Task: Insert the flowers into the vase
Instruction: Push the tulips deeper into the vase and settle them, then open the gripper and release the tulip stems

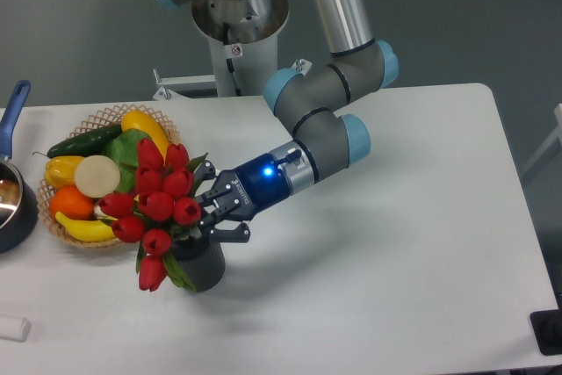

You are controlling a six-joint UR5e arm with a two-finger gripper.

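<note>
The flowers (158, 210), a bunch of red tulip buds with green leaves, lean to the left over the vase (205, 268). The vase is a small dark ribbed cylinder standing on the white table, and the blooms and leaves hide its mouth. My gripper (218, 211) reaches in from the right, just above the vase, with its fingers closed on the stems at the base of the bunch. Whether the stem ends sit inside the vase cannot be told.
A wicker basket (105, 115) of fruit and vegetables stands just left of the flowers. A dark pot with a blue handle (15, 103) is at the left edge. A small white object (13, 328) lies front left. The robot's base (237, 28) stands behind.
</note>
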